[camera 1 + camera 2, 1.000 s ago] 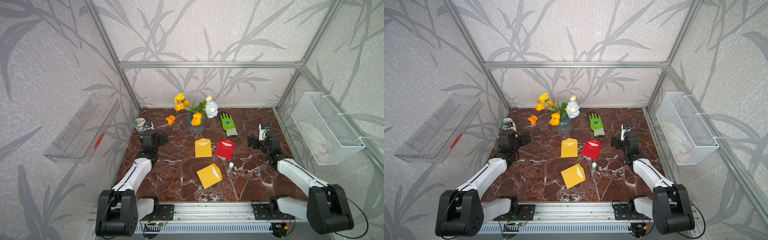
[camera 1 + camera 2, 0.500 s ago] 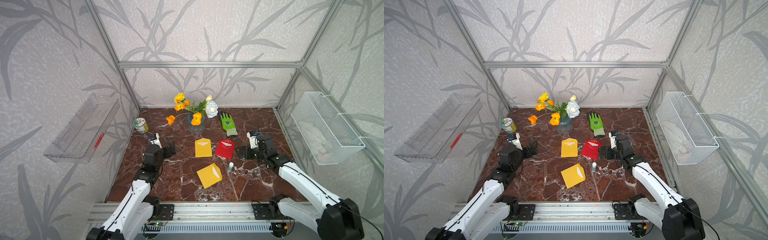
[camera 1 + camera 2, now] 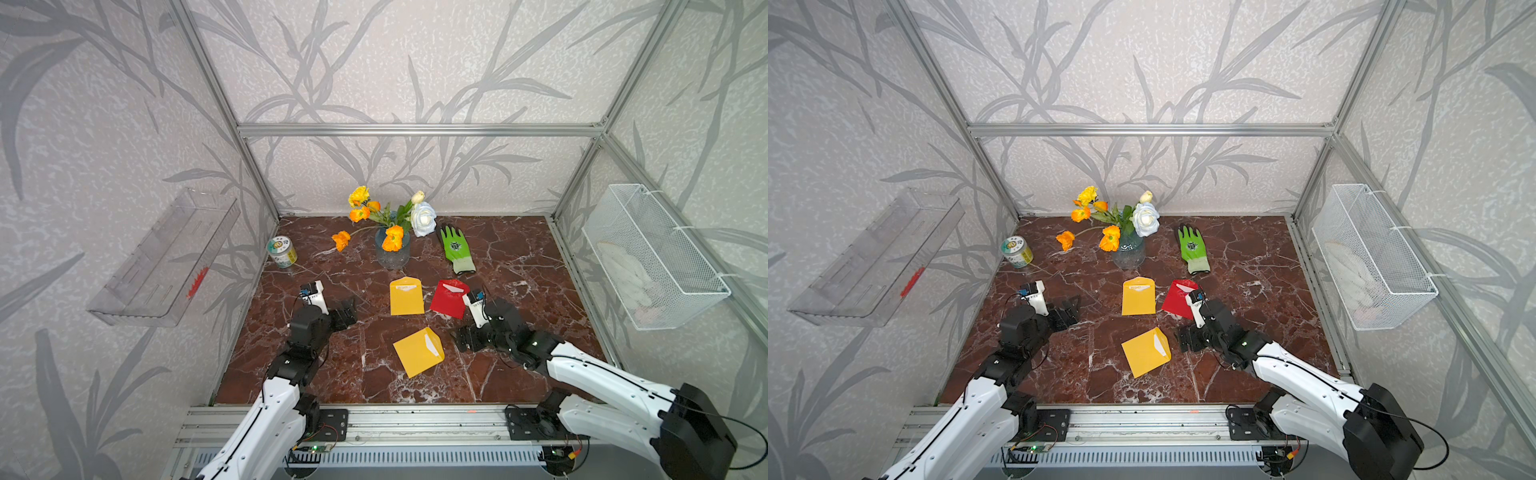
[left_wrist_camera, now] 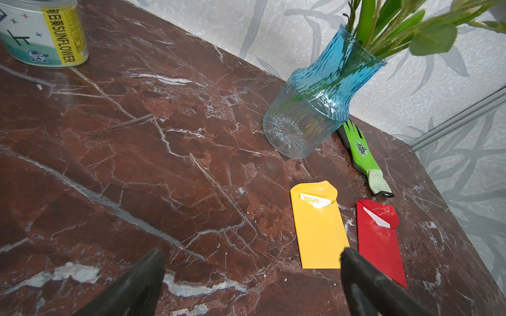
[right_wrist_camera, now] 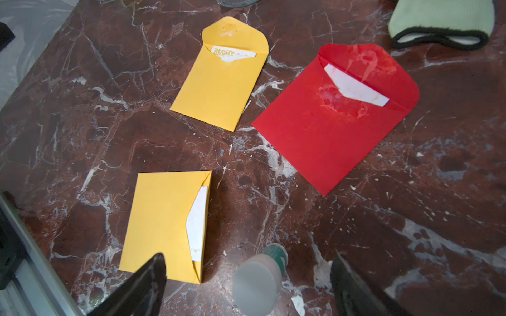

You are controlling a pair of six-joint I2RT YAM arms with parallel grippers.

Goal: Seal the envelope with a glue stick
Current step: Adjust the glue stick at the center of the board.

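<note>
- The can (image 4: 43,32) near the left wall has a yellow band reading "SUNFLOWER" after some Chinese characters.
- The glue stick (image 5: 257,276) stands upright on the marble desk (image 5: 410,191), just beside the nearer yellow envelope (image 5: 161,224). Its teal band is too blurred to read.
- The right end effector (image 5: 247,260) is spread wide, with a finger either side of the stick and neither touching.
- The left end effector (image 4: 252,255) hangs released and empty.
- The card in the farther yellow envelope (image 5: 219,82) has yellow print I can't read.
</note>
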